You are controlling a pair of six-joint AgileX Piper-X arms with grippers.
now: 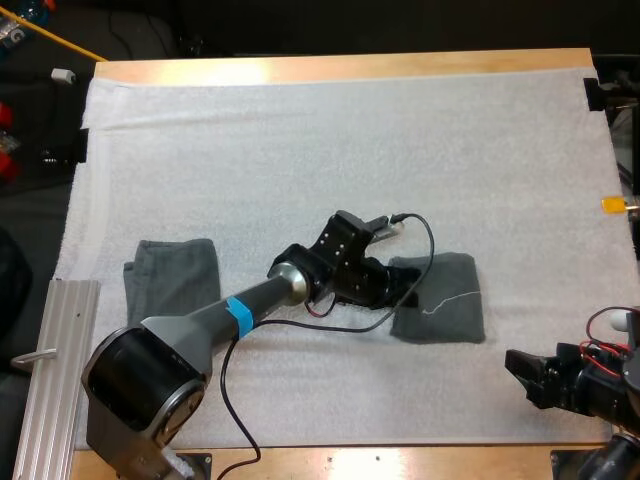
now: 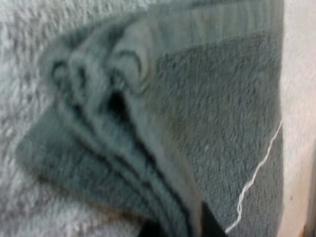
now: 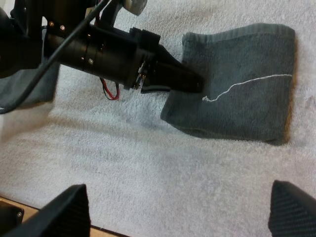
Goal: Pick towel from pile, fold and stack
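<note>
A folded dark grey-green towel (image 1: 445,300) lies right of the mat's middle, with a loose white thread (image 3: 247,81) across its top. My left gripper (image 1: 407,290) is at this towel's left edge, its fingers closed on the folded layers (image 2: 148,148); a dark fingertip (image 2: 210,224) shows under the fold. From the right wrist view the left gripper (image 3: 193,84) presses onto that same edge. A second towel (image 1: 172,280) lies flat at the mat's left. My right gripper (image 1: 520,377) hovers high near the front right, open (image 3: 180,197), short of the folded towel (image 3: 242,79).
An aluminium rail (image 1: 52,350) lies along the mat's front left. The white mat (image 1: 330,150) stretches bare toward the far side. The table's wooden front edge (image 1: 400,462) runs just in front of my right gripper.
</note>
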